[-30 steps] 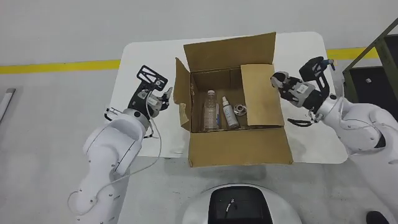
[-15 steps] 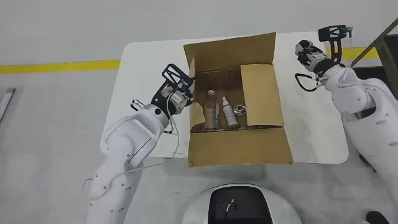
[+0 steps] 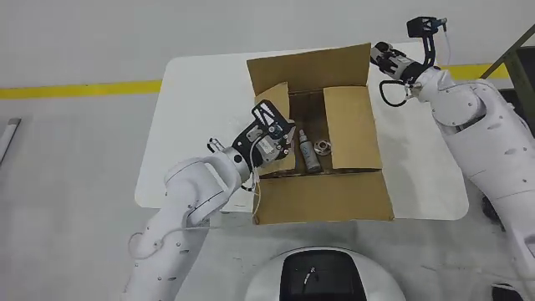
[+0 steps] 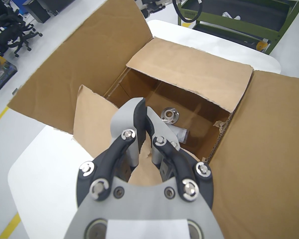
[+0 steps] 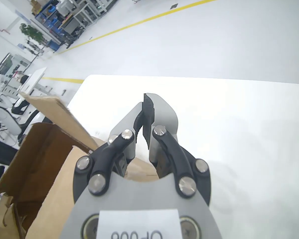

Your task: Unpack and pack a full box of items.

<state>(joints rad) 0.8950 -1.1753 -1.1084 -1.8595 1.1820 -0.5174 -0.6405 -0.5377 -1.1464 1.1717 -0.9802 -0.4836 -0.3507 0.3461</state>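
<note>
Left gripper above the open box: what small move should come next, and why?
Probably keep the left gripper shut and hold the left flap folded in while the right gripper folds the rear flap. It is shut and empty above the opening, while the spray bottle and metal flange lie on the box floor, already packed, and the box is being closed over them.

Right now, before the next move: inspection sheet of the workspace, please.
Surface: white table, carrying the box.
Job's things: cardboard box open on top; spray bottle and metal flange lying on its floor.
Clutter: nothing seen.
Grippers: left gripper fingers shut, over the box's left side flap; right gripper fingers shut, by the rear flap's corner.
Cables: black cable looped at the right wrist.
Surroundings: yellow floor line; green cart beyond the table.
</note>
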